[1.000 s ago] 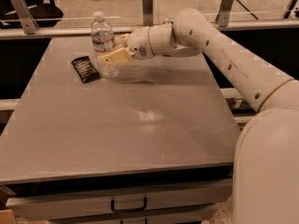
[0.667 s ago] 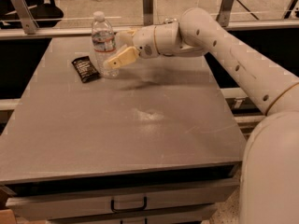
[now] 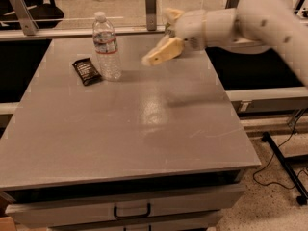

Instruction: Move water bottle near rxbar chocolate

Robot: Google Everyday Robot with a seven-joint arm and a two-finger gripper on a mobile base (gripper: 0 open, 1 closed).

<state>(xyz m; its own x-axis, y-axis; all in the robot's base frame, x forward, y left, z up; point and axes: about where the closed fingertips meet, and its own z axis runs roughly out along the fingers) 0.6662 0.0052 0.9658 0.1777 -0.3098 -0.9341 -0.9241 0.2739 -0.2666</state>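
The water bottle (image 3: 106, 46), clear with a white cap and a red-edged label, stands upright on the grey table (image 3: 144, 134) at the back left. The rxbar chocolate (image 3: 87, 71), a flat black wrapper, lies just left of the bottle, almost touching its base. My gripper (image 3: 158, 36) hangs above the table to the right of the bottle and apart from it. Its cream fingers (image 3: 162, 52) are spread and hold nothing.
A glass barrier with metal posts (image 3: 151, 6) runs along the table's far edge. A drawer with a black handle (image 3: 131, 211) sits under the front edge. Cables and a stand leg (image 3: 284, 162) lie on the floor at the right.
My gripper was open next to the bottle beside the bar. It has drawn back to the right and upward. The bottle stays standing next to the bar.
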